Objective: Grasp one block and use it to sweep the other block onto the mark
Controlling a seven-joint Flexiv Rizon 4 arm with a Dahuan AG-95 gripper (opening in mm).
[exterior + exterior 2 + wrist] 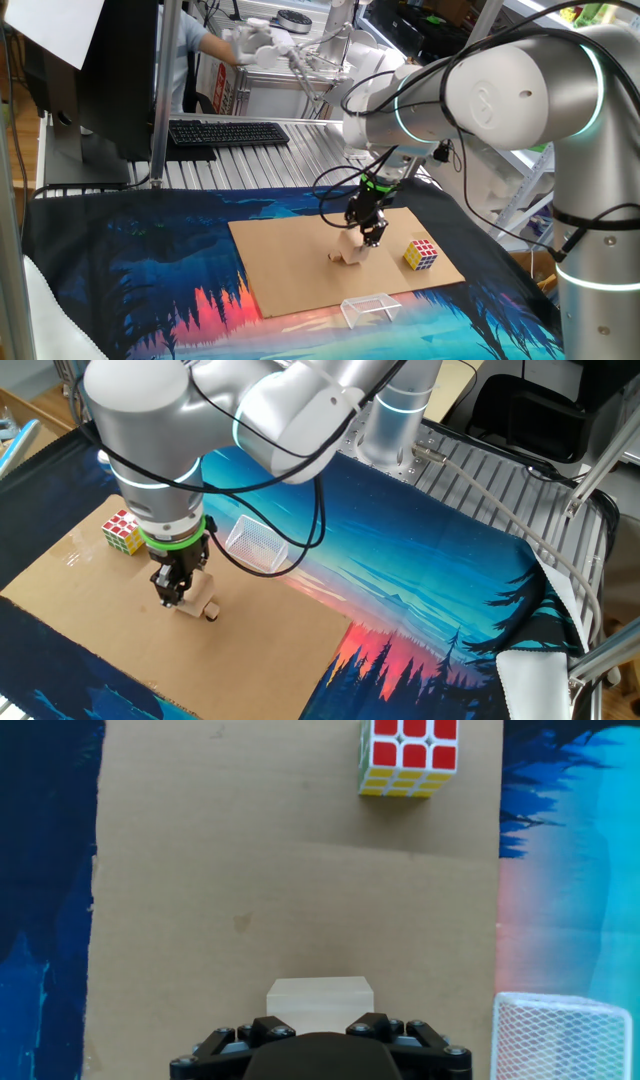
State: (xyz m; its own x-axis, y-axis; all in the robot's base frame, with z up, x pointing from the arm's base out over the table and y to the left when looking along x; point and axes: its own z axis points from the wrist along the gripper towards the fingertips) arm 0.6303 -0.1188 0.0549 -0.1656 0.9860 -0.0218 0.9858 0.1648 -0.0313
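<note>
My gripper stands upright over the brown cardboard sheet, with its fingers closed on the plain tan wooden cube, which rests low on the sheet. In the hand view the cube sits between the black finger links of the gripper. A tiny tan piece lies against the cube's left side, and it shows as a small dark-edged bit in the other fixed view. It is hidden in the hand view. A faint dark dot, the mark, lies on the cardboard ahead of the cube and to its left.
A multicoloured puzzle cube stands on the cardboard's far right part; it also shows in both fixed views. A clear plastic rectangular frame lies at the sheet's right edge on the blue printed cloth. A keyboard sits behind.
</note>
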